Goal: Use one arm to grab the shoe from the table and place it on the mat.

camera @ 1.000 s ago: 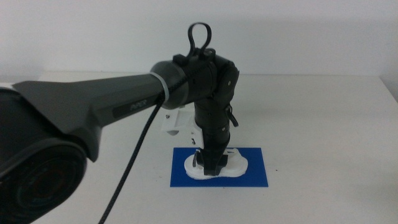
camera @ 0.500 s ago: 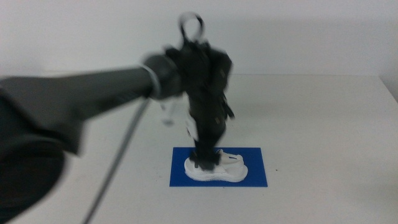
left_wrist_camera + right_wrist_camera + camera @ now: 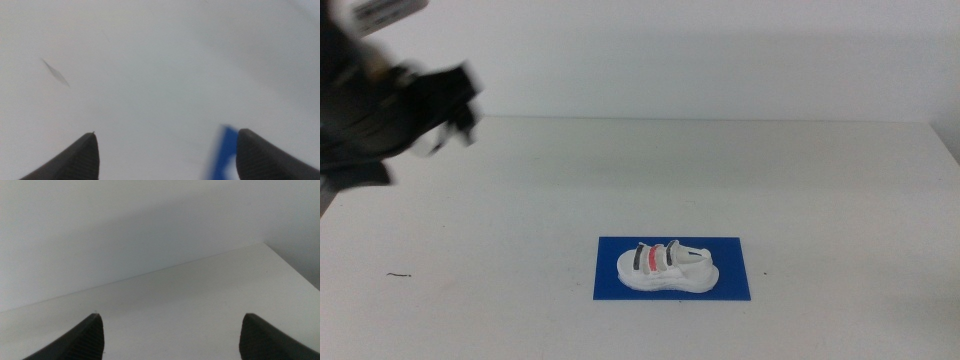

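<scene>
The middle camera looks forward and down over my wide white matte table from some way off. My left wrist camera faces down at that tabletop from above, catching a corner of the flat deep-blue mat, which both views share. My right wrist camera looks low across the table toward the wall.

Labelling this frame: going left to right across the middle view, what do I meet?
Left arm at the upper left edge → small dark mark on the table → blue mat with the shoe on it.
</scene>
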{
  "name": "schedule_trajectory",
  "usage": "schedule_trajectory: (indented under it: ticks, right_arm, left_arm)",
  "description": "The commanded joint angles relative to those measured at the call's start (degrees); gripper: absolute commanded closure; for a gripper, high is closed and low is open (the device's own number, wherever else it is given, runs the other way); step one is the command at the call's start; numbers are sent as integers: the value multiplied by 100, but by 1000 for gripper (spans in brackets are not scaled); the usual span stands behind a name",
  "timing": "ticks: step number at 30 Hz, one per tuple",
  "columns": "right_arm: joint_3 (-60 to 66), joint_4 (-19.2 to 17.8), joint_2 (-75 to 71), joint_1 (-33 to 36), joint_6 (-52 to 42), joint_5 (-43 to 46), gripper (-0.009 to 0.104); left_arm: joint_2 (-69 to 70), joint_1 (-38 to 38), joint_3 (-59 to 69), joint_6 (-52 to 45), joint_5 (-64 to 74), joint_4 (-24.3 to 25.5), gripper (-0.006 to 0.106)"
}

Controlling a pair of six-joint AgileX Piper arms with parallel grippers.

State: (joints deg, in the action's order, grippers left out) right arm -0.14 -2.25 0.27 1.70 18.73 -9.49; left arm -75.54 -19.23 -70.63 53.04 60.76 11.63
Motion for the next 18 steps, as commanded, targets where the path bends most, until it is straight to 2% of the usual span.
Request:
schedule_trajectory:
  ticks: [1,4,6,12,18]
  right_arm:
    - [14,-34,-27,10,-32,50,16]
    - [14,-34,-27,10,-32,50,16]
    - [14,-34,-27,10,-32,50,16]
    - [14,-34,-27,10,-32,50,16]
    - [14,-34,-27,10,-32,50,16]
  left_arm:
    - [511,424,717,-2215,-1009,-142,7]
    - [1239,748,1791,-4776,-2920,-846,7]
    - [1767,874,2615,-5490,-3977,-1076,7]
    - [3375,1368,4611,-5153,-6491,-1076,7]
    - [4569,1874,5890,-5095,-7085,-1063,7]
